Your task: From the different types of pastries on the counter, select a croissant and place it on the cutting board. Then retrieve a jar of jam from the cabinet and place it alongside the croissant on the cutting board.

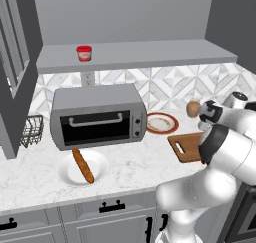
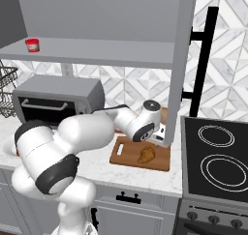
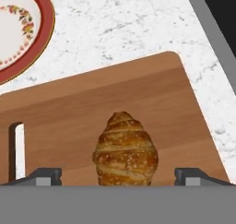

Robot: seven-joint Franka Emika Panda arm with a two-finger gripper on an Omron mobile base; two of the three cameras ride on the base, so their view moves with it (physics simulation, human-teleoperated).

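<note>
No readable labels or writing anywhere, so nothing to report there.

Left base view: you've got the jar of jam sitting on the cabinet ledge, red lid, pale band round the middle. Below it a toaster oven, and in front of that a baguette lying in a white bowl on the bench. The cutting board is partly behind your arm, with the red-rimmed plate just behind it.

Right base view: the croissant lies on the board, toward its right half, with the hand just above it.

Hand view: your end effector is spread wide, tips either side of the croissant with clear gaps, not touching it. The croissant looks golden-brown, ridged and chunky, resting flat on the wood. Handle slot shows at the left.
</note>
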